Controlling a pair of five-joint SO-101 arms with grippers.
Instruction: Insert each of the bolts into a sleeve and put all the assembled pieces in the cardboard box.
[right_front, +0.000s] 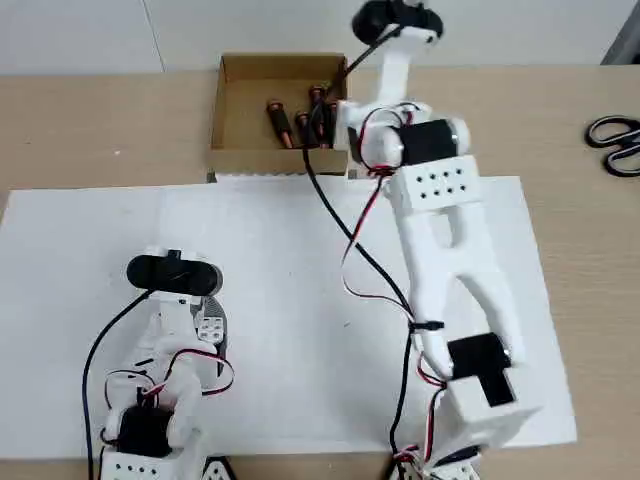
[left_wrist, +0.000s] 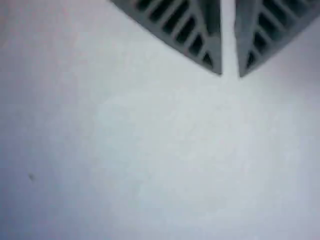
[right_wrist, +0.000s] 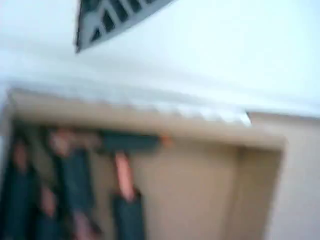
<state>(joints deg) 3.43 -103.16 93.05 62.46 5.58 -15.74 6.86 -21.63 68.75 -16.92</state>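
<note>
Several assembled pieces (right_front: 280, 122) lie in the cardboard box (right_front: 216, 100) just beside and below the right gripper (right_front: 322, 118), whose grip state cannot be told.

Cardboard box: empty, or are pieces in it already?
Not empty. Several pieces lie on the floor of the box, orange bolts in dark sleeves, in the high and right wrist views.

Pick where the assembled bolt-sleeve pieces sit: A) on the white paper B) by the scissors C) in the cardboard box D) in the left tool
C: the assembled pieces lie on the floor of the cardboard box, within its walls.
</note>
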